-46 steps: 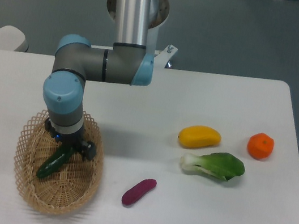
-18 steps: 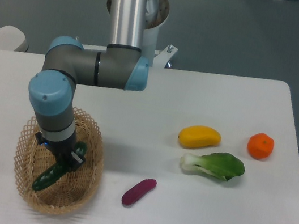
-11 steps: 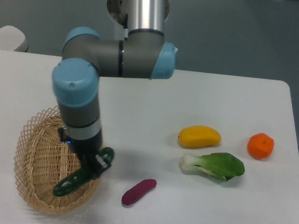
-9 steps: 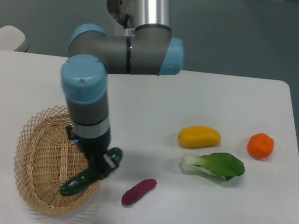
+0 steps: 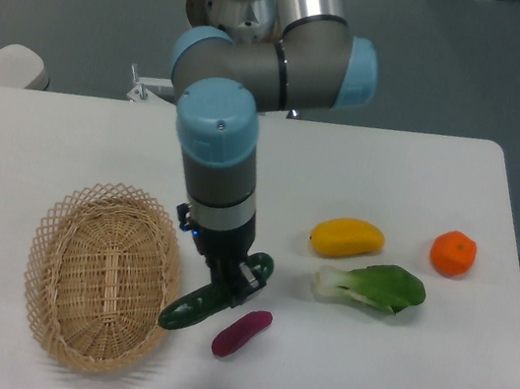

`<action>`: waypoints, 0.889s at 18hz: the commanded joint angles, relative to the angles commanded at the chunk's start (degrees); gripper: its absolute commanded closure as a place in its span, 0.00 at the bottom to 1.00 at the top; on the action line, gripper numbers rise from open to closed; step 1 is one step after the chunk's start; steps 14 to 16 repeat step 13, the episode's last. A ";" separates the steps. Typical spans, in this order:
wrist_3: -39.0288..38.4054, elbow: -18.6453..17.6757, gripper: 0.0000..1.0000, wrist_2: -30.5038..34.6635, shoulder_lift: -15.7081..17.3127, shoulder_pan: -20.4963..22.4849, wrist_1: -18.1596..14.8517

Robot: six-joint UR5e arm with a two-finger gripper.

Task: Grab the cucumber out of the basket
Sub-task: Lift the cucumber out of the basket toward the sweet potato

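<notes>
The dark green cucumber [image 5: 189,310] hangs tilted in the air, its lower end near the basket's right rim and its upper end by the gripper. My gripper [image 5: 230,284] is shut on the cucumber's upper part, to the right of the basket. The oval tan wicker basket [image 5: 75,224] lies at the left of the table with nothing inside it.
A purple oblong vegetable [image 5: 241,333] lies just right of the cucumber's lower end. A yellow mango-like fruit [image 5: 347,237], a leafy bok choy [image 5: 373,285] and an orange fruit [image 5: 454,253] lie to the right. The table's front edge is near.
The arm has carried the cucumber up and rightwards out of the basket, past its right rim. The basket now holds nothing.
</notes>
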 joint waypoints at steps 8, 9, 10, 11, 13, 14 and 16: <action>4.93 -0.18 0.74 -0.18 0.44 3.17 -2.02; 4.93 -0.18 0.74 -0.26 0.44 3.43 -2.55; 4.93 -0.26 0.74 -0.26 0.44 3.43 -2.64; 4.93 -0.61 0.74 -0.26 0.53 3.43 -2.64; 4.93 -0.88 0.74 -0.35 0.53 3.61 -2.64; 4.93 -0.88 0.74 -0.35 0.53 3.61 -2.64; 4.93 -0.88 0.74 -0.35 0.53 3.61 -2.64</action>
